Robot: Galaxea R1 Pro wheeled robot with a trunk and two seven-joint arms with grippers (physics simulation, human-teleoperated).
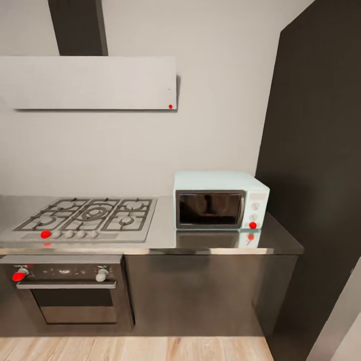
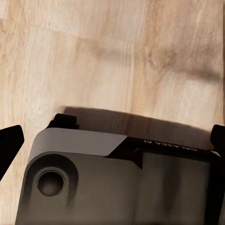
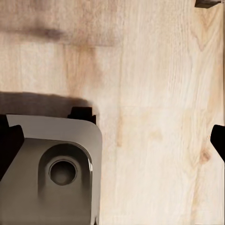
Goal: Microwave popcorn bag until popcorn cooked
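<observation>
The microwave [image 1: 220, 200] sits door-closed right of the hob [image 1: 90, 216] on the surface [image 1: 165, 235]; both grippers hang spread over floor.

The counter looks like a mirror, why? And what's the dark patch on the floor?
Head view: the glossy countertop reflects the microwave and its red dot. Left wrist view: the robot's base casts a soft dark shadow on the wooden floor; right wrist view shows the same.

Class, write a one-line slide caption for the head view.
Pale mint-blue microwave with closed dark glass door on the glossy grey countertop, right of the steel gas hob above a black built-in oven.
</observation>
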